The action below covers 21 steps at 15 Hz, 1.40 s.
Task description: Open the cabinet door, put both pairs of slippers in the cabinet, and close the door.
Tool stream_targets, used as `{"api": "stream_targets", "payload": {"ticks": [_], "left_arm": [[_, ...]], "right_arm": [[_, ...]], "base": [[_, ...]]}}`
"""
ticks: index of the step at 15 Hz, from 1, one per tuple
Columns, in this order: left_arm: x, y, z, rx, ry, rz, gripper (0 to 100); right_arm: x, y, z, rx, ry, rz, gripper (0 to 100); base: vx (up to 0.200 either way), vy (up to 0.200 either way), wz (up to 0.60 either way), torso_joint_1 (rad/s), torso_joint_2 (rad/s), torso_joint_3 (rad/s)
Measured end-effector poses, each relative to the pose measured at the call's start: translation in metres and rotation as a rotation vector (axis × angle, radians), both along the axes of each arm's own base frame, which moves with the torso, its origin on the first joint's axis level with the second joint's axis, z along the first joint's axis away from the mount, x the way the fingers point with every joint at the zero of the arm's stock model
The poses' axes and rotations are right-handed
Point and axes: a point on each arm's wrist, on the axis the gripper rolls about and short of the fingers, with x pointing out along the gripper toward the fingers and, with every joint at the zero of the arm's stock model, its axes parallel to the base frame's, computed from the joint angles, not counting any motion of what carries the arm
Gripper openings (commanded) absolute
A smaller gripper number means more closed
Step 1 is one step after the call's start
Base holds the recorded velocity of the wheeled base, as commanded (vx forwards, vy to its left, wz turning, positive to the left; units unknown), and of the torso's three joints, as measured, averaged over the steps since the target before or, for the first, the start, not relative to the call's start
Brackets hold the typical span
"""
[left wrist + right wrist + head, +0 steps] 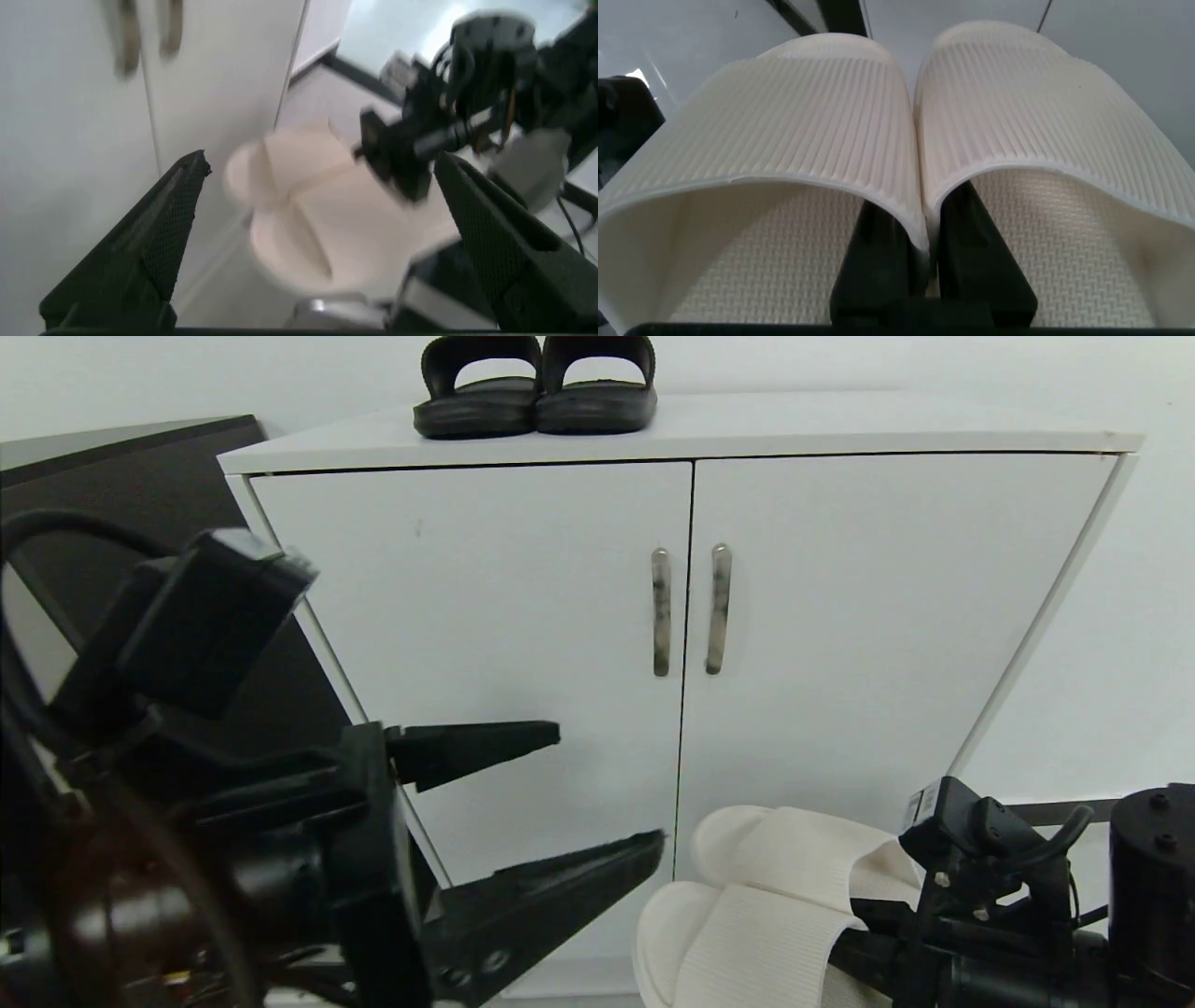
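Before the closed cabinet (523,616), right tool (920,252) pinches the white slippers (775,896); left tool (611,787) hangs spread.

Black slippers (535,392) atop shut cabinet (485,597)

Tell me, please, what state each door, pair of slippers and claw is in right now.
left cabinet door: shut.
right cabinet door: shut.
black slippers: paired on the cabinet top.
left claw: open, empty.
right claw: shut on the white slippers.
white slippers: held together, before the right cabinet door.
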Motion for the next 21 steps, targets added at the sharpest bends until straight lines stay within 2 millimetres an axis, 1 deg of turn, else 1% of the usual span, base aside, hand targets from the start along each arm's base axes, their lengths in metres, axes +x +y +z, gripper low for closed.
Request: {"api": "stream_targets", "payload": {"ticks": [2,3,4,6,8,11,13,16,21], "left_arm": [[0.016,-0.023,0.005,-0.017,-0.012,-0.015,100],[0.022,-0.032,0.009,-0.014,-0.006,-0.026,100],[0.026,-0.039,0.012,0.000,0.014,-0.073,100],[0.032,-0.050,0.019,0.004,0.081,-0.142,100],[0.044,-0.062,0.026,-0.006,0.129,-0.157,100],[0.060,-0.077,0.036,-0.028,0.122,-0.177,100],[0.070,-0.086,0.038,-0.032,0.111,-0.125,100],[0.076,-0.090,0.040,-0.044,0.096,-0.069,100],[0.085,-0.084,0.042,-0.050,0.091,0.001,100]], "right_arm": [[-0.001,-0.001,0.002,0.007,-0.006,0.003,0],[-0.002,-0.001,0.002,0.008,-0.008,0.002,0],[-0.002,-0.001,0.003,0.009,-0.008,0.003,0],[-0.002,-0.001,0.002,0.008,-0.007,0.004,0],[-0.002,-0.001,0.002,0.007,-0.006,0.003,0],[-0.002,-0.001,0.002,0.005,-0.005,0.003,0],[-0.002,-0.001,0.002,0.006,-0.006,0.003,0],[-0.002,-0.001,0.002,0.006,-0.006,0.003,0],[-0.002,-0.001,0.002,0.005,-0.005,0.003,0]], "base": [[0.000,0.000,0.00,0.000,0.00,0.000],[0.000,0.000,0.00,0.000,0.00,0.000],[0.000,0.000,0.00,0.000,0.00,0.000],[0.000,0.000,0.00,0.000,0.00,0.000],[0.000,0.000,0.00,0.000,0.00,0.000],[0.000,0.000,0.00,0.000,0.00,0.000],[0.000,0.000,0.00,0.000,0.00,0.000],[0.000,0.000,0.00,0.000,0.00,0.000],[0.000,0.000,0.00,0.000,0.00,0.000]]}}
